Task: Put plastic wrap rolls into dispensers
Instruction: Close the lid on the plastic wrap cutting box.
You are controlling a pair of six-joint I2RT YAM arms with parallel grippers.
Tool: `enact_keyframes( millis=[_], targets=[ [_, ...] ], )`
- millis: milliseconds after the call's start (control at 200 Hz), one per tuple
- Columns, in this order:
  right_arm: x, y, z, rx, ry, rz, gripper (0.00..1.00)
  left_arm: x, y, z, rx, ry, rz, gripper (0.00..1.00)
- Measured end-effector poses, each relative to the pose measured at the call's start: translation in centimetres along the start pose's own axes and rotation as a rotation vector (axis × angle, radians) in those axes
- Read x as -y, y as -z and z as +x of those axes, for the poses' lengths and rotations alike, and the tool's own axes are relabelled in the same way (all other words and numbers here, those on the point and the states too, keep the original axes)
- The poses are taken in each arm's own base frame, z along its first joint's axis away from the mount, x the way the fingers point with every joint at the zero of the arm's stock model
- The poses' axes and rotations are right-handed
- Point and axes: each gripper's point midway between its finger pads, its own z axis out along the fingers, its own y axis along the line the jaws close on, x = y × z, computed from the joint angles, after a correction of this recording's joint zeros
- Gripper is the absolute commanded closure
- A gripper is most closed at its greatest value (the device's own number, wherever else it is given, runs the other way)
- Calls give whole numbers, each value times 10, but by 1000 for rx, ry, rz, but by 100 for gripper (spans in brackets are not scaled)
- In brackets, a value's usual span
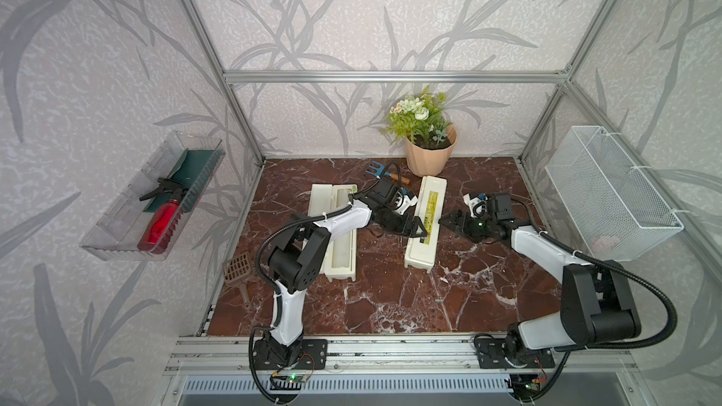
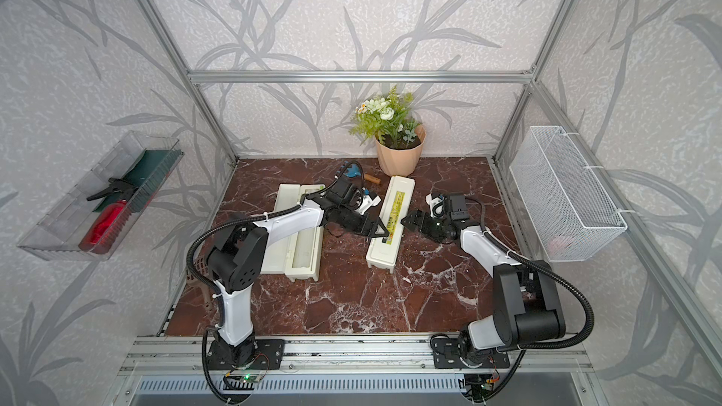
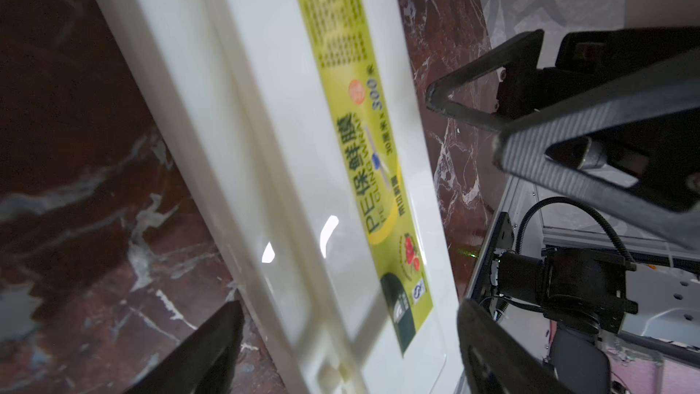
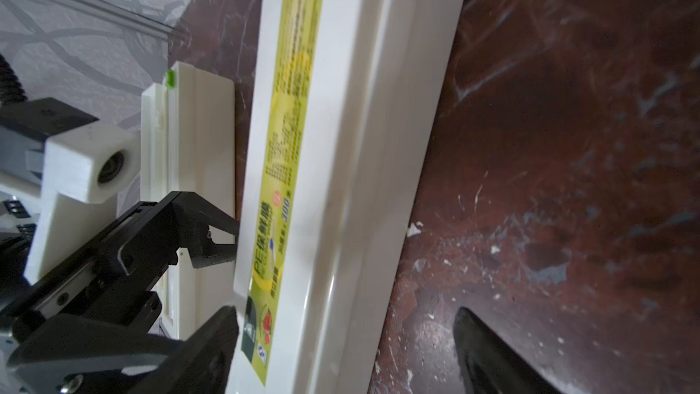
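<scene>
view: right wrist | my right gripper (image 4: 344, 314): fingers spread wide, I grip nothing | closed dispenser (image 4: 341, 145): flat on marble table (image 4: 568, 145), yellow-green label up | left gripper's fingertip (image 4: 221, 227): at its far side wall | second dispenser (image 4: 200, 126): just beyond

Open dispenser (image 1: 342, 273) partly behind left arm (image 1: 340, 220); label (image 3: 341, 70) print on closed dispenser (image 3: 227, 108) blurred.

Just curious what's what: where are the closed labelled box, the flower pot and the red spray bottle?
closed labelled box (image 1: 431, 205): top view, label strip
flower pot (image 1: 428, 160): top view, pot wall
red spray bottle (image 1: 160, 224): top view, red body
</scene>
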Motion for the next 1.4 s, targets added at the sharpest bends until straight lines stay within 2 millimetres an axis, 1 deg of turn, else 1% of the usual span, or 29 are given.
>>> enact_keyframes(
  millis=[75, 135, 180, 245, 340, 420, 480, 545, 625, 725, 835, 955, 1020, 1070, 1090, 1120, 1185, 1245, 1305, 1400],
  targets=[
    [-1, -6, -21, 24, 5, -14, 11, -1, 8, -30, 57, -26, -5, 4],
    [0, -14, -33, 31, 5, -23, 11, -4, 13, -54, 103, -41, -8, 4],
    [2, -21, -42, 36, 1, -29, 11, -8, 15, -72, 135, -53, -11, 4],
    [7, -34, -52, 39, -15, -39, 12, -15, 13, -93, 169, -61, -13, 6],
    [16, -53, -61, 39, -52, -50, 13, -32, 6, -115, 203, -56, -18, 8],
    [24, -67, -66, 42, -92, -58, 15, -46, -7, -129, 216, -41, -17, 10],
    [24, -74, -71, 43, -110, -84, 16, -56, -18, -137, 221, -30, -13, 11],
    [22, -80, -80, 55, -117, -107, 19, -64, -30, -141, 221, -15, -6, 12],
    [20, -90, -92, 62, -128, -132, 22, -74, -43, -141, 213, 19, 4, 14],
    [20, -96, -103, 65, -137, -158, 29, -81, -46, -145, 221, 48, 16, 19],
    [17, -103, -113, 65, -143, -177, 36, -78, -49, -144, 216, 63, 38, 26],
    [17, -107, -124, 53, -154, -190, 38, -81, -45, -146, 223, 100, 45, 32],
    [17, -110, -128, 42, -156, -193, 40, -85, -45, -147, 234, 121, 55, 35],
    [17, -111, -131, 39, -155, -195, 40, -86, -44, -147, 244, 130, 69, 41],
    [18, -112, -133, 39, -156, -194, 39, -88, -43, -146, 247, 140, 69, 44],
    [18, -113, -134, 38, -154, -195, 36, -89, -43, -145, 251, 150, 78, 46],
    [18, -115, -135, 33, -152, -200, 30, -90, -38, -144, 263, 153, 96, 47],
    [17, -119, -136, 20, -146, -198, 29, -88, -37, -139, 260, 159, 111, 47],
    [16, -122, -139, 0, -132, -199, 31, -87, -35, -135, 261, 159, 112, 48],
    [9, -128, -144, -31, -90, -205, 40, -88, -31, -125, 260, 170, 112, 48]
  ],
)
